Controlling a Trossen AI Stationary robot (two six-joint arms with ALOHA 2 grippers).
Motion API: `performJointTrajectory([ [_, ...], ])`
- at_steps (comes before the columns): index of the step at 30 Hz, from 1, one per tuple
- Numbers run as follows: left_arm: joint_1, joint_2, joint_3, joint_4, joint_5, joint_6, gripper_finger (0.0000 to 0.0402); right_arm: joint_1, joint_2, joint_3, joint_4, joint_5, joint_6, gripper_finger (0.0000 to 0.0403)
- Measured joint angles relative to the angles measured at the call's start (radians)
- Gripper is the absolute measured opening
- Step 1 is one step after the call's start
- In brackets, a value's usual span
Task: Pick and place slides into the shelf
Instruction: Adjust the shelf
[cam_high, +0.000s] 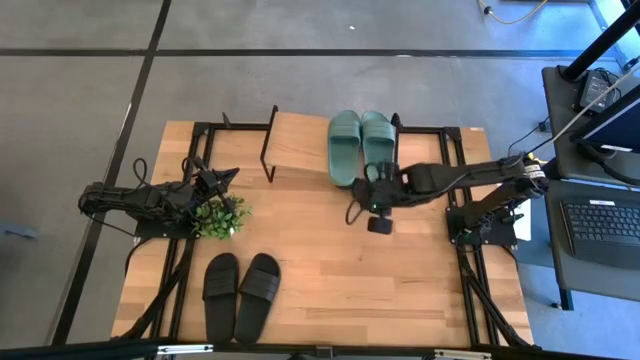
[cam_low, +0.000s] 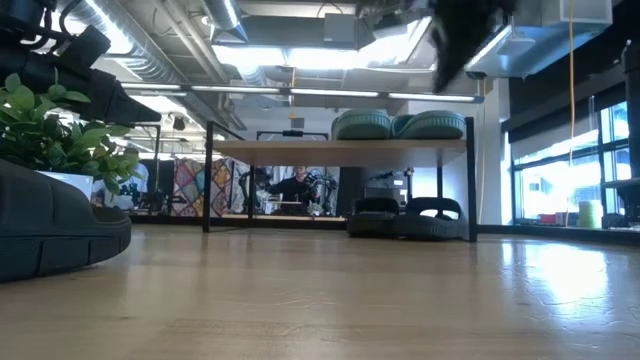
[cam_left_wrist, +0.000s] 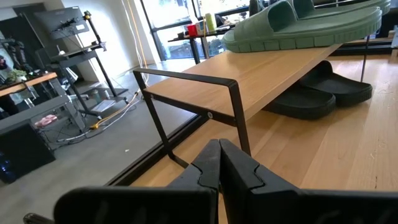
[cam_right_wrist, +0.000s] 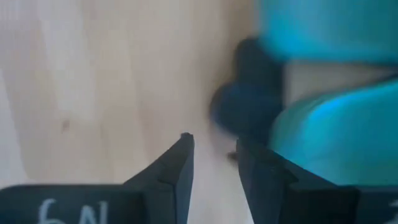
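Note:
The sage-green slides (cam_high: 360, 145) lie side by side on the right part of the shelf's (cam_high: 298, 145) plank top, soles down. One black pair (cam_low: 405, 217) sits on the table under the shelf. A second black pair (cam_high: 240, 295) lies on the table's near left. My right gripper (cam_high: 365, 195) hovers above the table just off the near ends of the green slides (cam_right_wrist: 323, 124), pointing down, open and holding nothing (cam_right_wrist: 214, 152). My left gripper (cam_high: 222, 178) waits at the table's left by the plant, shut (cam_left_wrist: 219, 152).
A small green plant (cam_high: 220, 215) in a pot stands just near-side of my left gripper. The left half of the shelf's plank (cam_left_wrist: 261, 68) is bare. Bare wood lies between the shelf and the near black pair. A laptop bench stands off the table's right.

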Motion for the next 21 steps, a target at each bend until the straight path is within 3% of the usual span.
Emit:
performJointTrajectory([
  [4, 0.000, 0.000, 0.000, 0.000, 0.000, 0.000, 0.0000, 0.001, 0.000, -0.110, -0.049, -0.077, 0.048, 0.0122],
  [10, 0.000, 0.000, 0.000, 0.000, 0.000, 0.000, 0.0000, -0.010, 0.001, -0.266, -0.013, -0.086, 0.052, 0.0122],
  [15, 0.000, 0.000, 0.000, 0.000, 0.000, 0.000, 0.0000, -0.058, 0.001, -0.371, 0.060, -0.020, 0.047, 0.0122],
  [21, 0.000, 0.000, 0.000, 0.000, 0.000, 0.000, 0.0000, -0.090, 0.001, -0.398, 0.118, 0.067, 0.021, 0.0122],
])
